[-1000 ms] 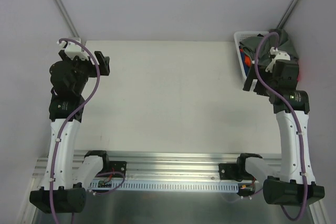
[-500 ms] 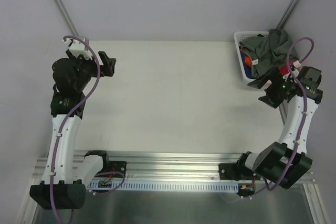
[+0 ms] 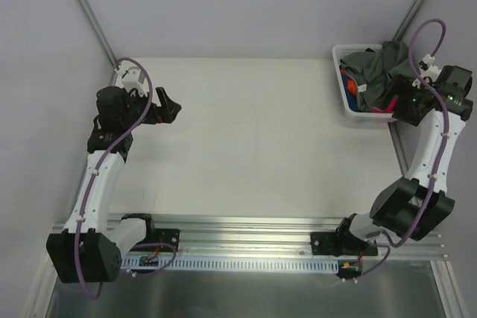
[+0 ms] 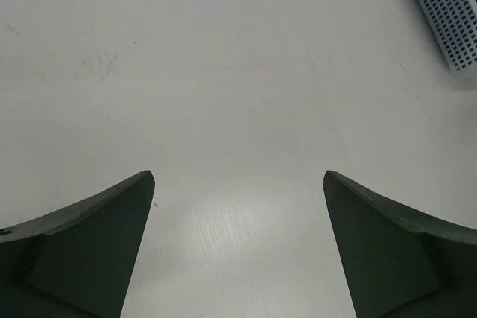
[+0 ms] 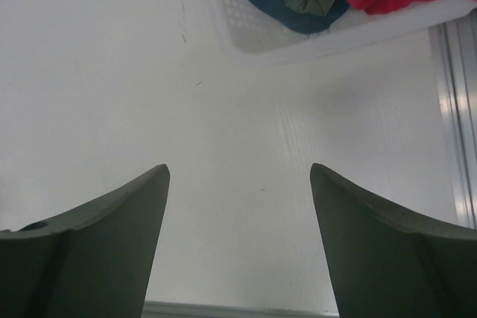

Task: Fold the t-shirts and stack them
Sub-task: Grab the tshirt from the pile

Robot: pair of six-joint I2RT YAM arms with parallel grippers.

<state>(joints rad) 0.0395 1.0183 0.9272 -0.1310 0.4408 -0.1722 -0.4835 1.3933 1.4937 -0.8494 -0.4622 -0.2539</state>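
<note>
T-shirts (image 3: pixel 376 72): heaped in the basket (image 3: pixel 344 53), far right corner of the counter (image 3: pixel 246 147).
Right gripper (image 5: pixel 238 169): spread, empty, beside the basket; one top edge is best pinched.
Left gripper (image 4: pixel 237 175): spread, empty, near the left edge.

We see a flat white rectangular tabletop (image 3: pixel 246 147), matt, with a few faint scuffs showing in the left wrist view. At its far right corner sits a white plastic lattice basket (image 3: pixel 340 83), its perforated wall visible from both wrists. Along the near edge runs a ribbed aluminium rail (image 3: pixel 246 226). Behind, 2 slim grey metal struts (image 3: pixel 86 9) slant against pale grey walls (image 3: pixel 246 5).
</note>
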